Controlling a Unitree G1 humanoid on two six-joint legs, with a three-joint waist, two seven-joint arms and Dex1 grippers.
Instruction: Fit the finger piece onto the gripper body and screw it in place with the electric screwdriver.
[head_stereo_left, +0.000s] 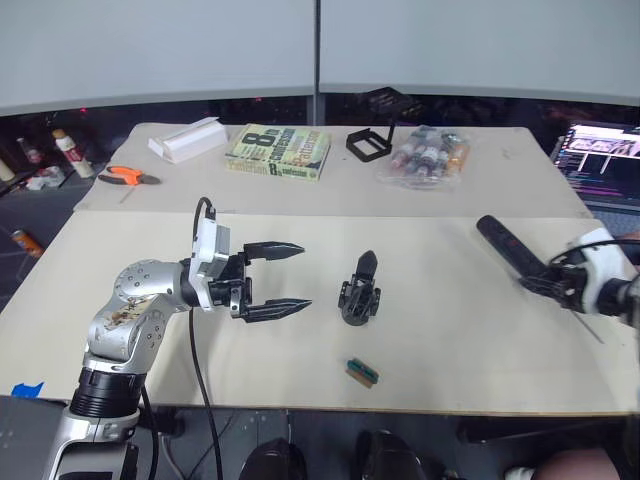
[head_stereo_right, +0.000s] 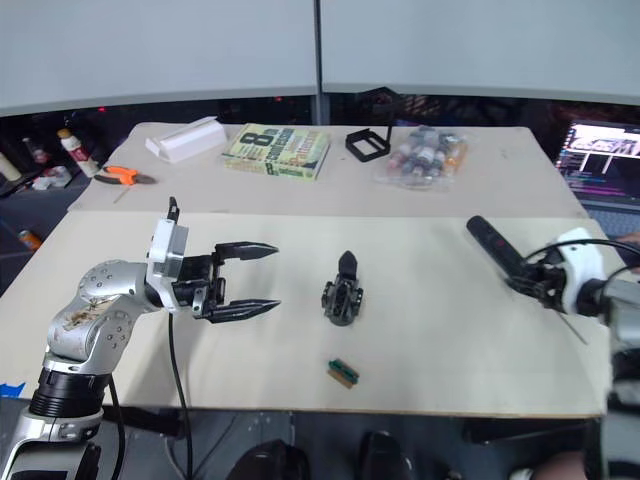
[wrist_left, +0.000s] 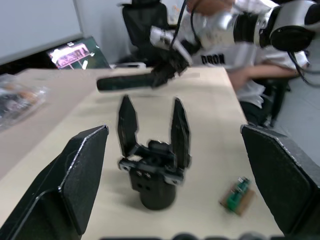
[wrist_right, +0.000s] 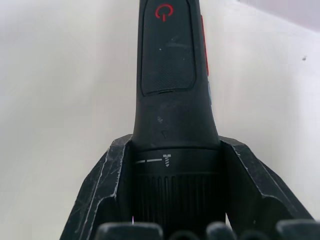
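Gripper body (head_stereo_left: 359, 291) stands unclamped on bench (head_stereo_left: 450, 330) between empty, wide-open left claw (head_stereo_left: 298, 277) and right claw (head_stereo_left: 556, 280) clamping electric screwdriver (head_stereo_left: 512, 255); driving pressure could topple it.

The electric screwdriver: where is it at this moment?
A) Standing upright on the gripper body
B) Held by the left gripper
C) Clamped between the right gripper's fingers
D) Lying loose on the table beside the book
C: the right gripper has a finger on each side of the electric screwdriver, pressed against its barrel, out at the table's right side.
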